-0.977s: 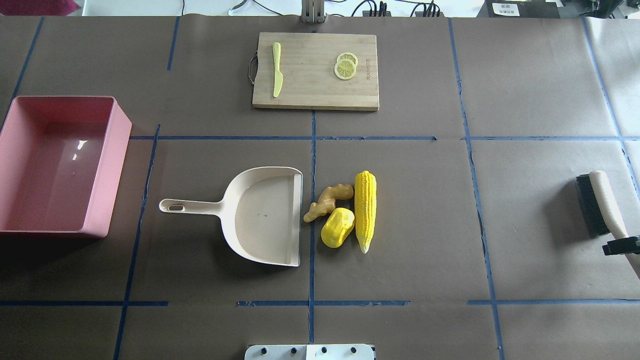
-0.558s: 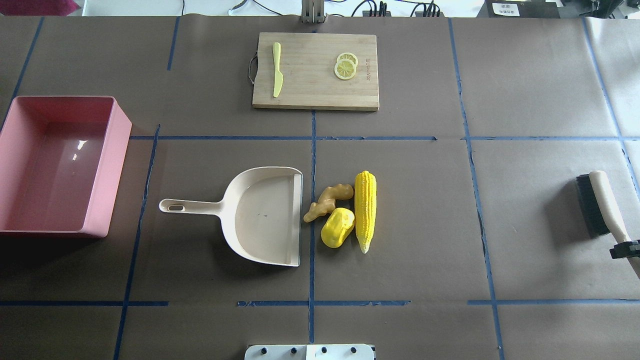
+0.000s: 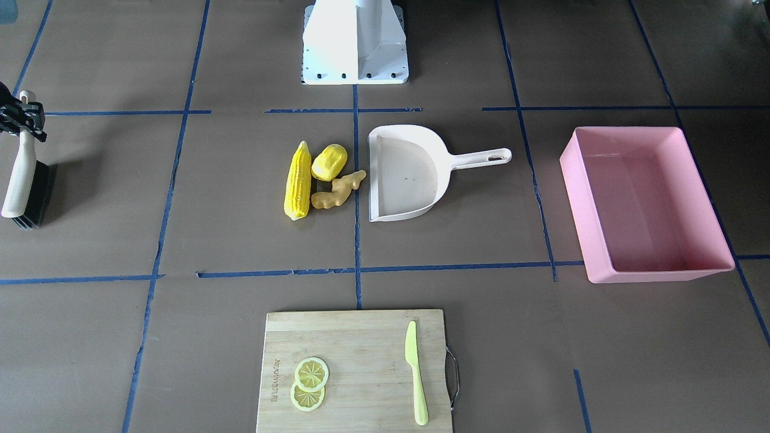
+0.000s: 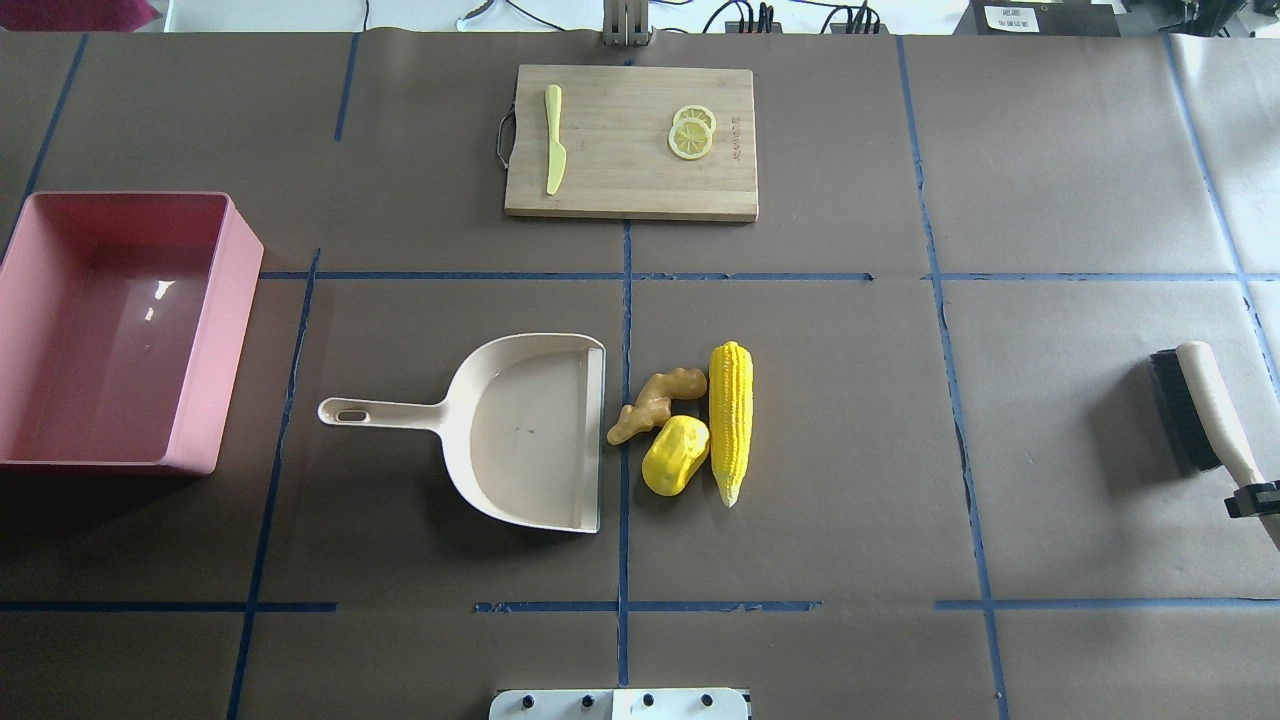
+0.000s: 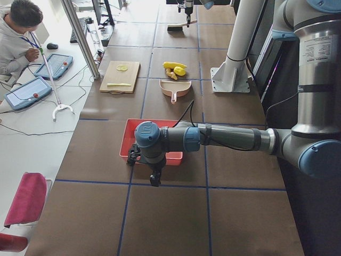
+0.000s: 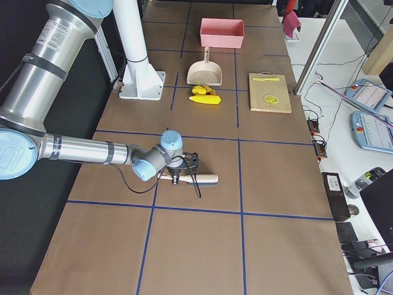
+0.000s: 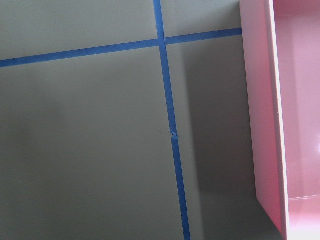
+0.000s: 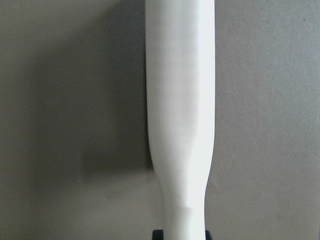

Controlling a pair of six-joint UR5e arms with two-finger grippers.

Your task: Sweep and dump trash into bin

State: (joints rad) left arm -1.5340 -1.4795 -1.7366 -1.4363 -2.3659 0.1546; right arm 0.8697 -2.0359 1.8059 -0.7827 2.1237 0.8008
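Right gripper (image 4: 1256,498) closed on brush (image 4: 1200,400) handle, holding it, left gripper (image 5: 154,180) unclear, dustpan (image 4: 520,430) between trash (image 4: 680,445) and bin (image 4: 226,330)

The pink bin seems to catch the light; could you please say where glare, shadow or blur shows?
Overhead exterior: white glare spots inside the bin, and dark shadow below its near wall. Left wrist-mounted: a dark band of shadow beside the bin's wall. Right wrist-mounted: the brush handle looks soft, with shadow on the view's left.

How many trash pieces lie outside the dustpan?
3: the corn cob farthest from the dustpan, the ginger root nearest its open edge, the lumpy yellow vegetable beside the corn. None seems hidden.
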